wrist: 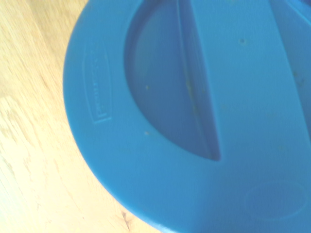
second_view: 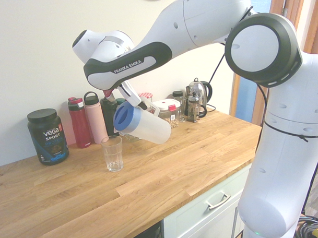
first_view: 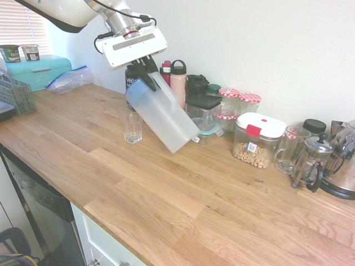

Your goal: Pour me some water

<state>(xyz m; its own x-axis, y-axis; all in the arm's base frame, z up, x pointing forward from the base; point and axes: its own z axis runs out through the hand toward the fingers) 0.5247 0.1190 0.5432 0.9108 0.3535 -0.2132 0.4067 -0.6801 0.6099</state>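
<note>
My gripper (first_view: 145, 75) is shut on the handle of a frosted white pitcher (first_view: 163, 113) with a blue lid (second_view: 124, 118). The pitcher hangs tilted above the wooden counter (first_view: 183, 194), its lid end highest and just above and beside the clear drinking glass (first_view: 132, 126). The glass (second_view: 112, 153) stands upright on the counter and looks empty. No stream of water shows between pitcher (second_view: 148, 128) and glass. In the wrist view the blue lid (wrist: 194, 121) fills nearly the whole picture, with counter wood (wrist: 29, 121) beside it.
Along the wall stand a black protein tub (second_view: 47, 135), red and pink bottles (second_view: 96, 119), lidded jars and food containers (first_view: 258, 138), a glass mug (first_view: 291, 147), a French press (first_view: 313, 160) and a kettle (second_view: 196, 99). A teal bread box (first_view: 36, 69) sits far left.
</note>
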